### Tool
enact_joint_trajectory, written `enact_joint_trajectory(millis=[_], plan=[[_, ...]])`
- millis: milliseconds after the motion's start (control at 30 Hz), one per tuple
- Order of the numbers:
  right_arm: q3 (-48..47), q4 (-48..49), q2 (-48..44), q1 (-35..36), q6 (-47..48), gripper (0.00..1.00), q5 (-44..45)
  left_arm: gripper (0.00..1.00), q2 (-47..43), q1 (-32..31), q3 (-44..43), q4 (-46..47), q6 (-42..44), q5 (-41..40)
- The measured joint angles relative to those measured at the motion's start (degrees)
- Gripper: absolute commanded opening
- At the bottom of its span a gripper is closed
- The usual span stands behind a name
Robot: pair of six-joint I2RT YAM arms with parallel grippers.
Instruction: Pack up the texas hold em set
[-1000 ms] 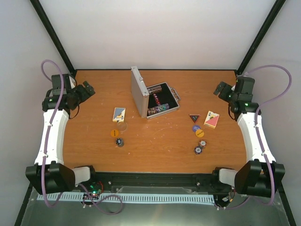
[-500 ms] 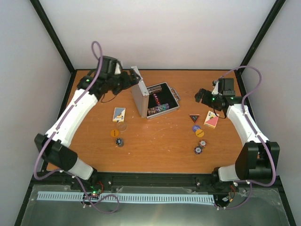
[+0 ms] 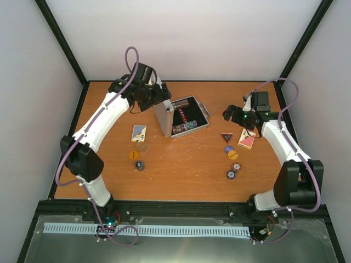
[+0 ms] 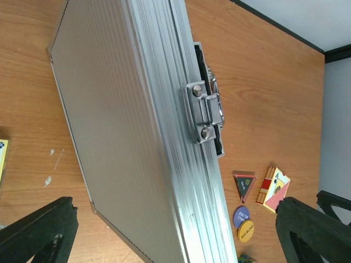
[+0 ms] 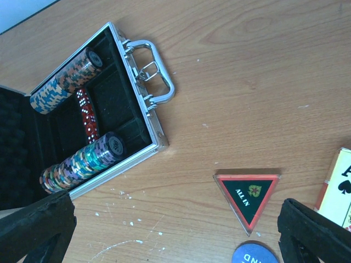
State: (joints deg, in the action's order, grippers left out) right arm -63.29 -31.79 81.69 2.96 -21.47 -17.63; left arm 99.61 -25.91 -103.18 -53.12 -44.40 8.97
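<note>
Quick look at where we're at: the silver case [image 3: 189, 116] sits open near the back middle of the counter [image 3: 181, 170], with its lid [image 4: 126, 126] standing upright on the left side. Inside the black lining we can see two rows of poker chips [image 5: 82, 161] with a line of red dice [image 5: 86, 112] between them, and the metal handle [image 5: 155, 64] lies on the side facing the right arm. Our left hand [image 3: 158, 93] is up at the top edge of the lid with its fingers [image 4: 38, 230] spread wide. The lid runs between them in the wrist view, but we can't see them touching it. Our right hand [image 3: 228, 114] is spread wide too, holding nothing, hovering between the case and the triangular "ALL IN" token [image 5: 247, 194]. The rest of the set is loose on the counter. One card box [image 3: 139, 133] lies left of the case with an orange disc [image 3: 132, 155] and a single chip [image 3: 140, 165] in front of it. The other card box [image 3: 247, 139] lies just right of the token, and near it are a purple disc [image 3: 228, 148], another orange one [image 3: 232, 155] and a few more chips [image 3: 232, 174].
</note>
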Motion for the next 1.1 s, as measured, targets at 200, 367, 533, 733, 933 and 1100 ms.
enact_joint_trajectory(millis=[200, 367, 533, 733, 933, 1100], plan=[[0.00, 0.63, 2.01, 0.44, 0.02, 1.00, -0.24, 1.00, 3.13, -0.15, -3.02, -1.66, 1.55, -0.02], [-0.11, 0.72, 3.65, 1.07, 0.26, 1.00, -0.39, 0.93, 5.77, -0.44, -4.74, -3.19, 3.06, 0.02], [-0.11, 0.74, 4.52, 1.55, 0.52, 0.98, -0.76, 0.77, 7.39, -0.52, -6.16, -4.66, 5.42, -0.28], [-0.35, 0.74, 5.42, 1.97, 0.70, 0.98, -1.18, 0.67, 8.26, -0.52, -8.07, -6.12, 8.85, -0.37], [-1.64, 0.74, 6.47, 2.21, 0.85, 0.98, -1.33, 0.60, 8.55, -0.52, -8.74, -7.26, 11.69, -0.39], [-2.23, 0.74, 7.37, 2.86, 0.87, 0.98, -1.51, 0.55, 8.55, -0.52, -8.74, -7.21, 16.15, 0.94]])
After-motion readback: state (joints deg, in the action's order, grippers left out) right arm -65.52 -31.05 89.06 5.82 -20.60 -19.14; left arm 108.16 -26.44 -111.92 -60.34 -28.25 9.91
